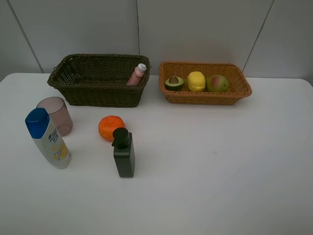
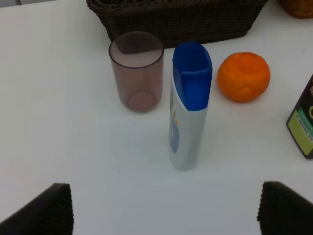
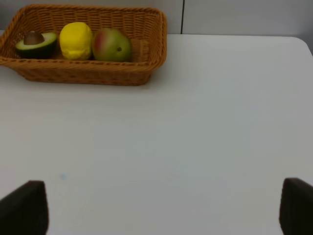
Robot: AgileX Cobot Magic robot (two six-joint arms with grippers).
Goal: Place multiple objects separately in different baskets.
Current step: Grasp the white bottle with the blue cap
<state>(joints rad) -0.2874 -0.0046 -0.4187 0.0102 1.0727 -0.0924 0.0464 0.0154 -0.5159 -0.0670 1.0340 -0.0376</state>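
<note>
On the table (image 1: 220, 161) stand 4 things: orange (image 1: 111, 128), black pump bottle (image 1: 124, 155), white blue-capped bottle (image 1: 49, 139), mauve cup (image 1: 56, 115). The pink bottle (image 1: 137, 74) apparently leans inside the dark basket (image 1: 98, 93); avocado (image 1: 173, 82), lemon (image 1: 196, 81) and mango (image 1: 217, 83) lie in the tan basket (image 1: 205, 97). The left gripper (image 2: 166, 210) and right gripper (image 3: 159, 208) gape, empty.

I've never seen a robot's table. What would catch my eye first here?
At the back, a dark basket holds a pink bottle; a tan basket holds an avocado half, lemon and mango. In front of the dark basket sit a blue-capped bottle, cup, orange and black pump bottle.
</note>
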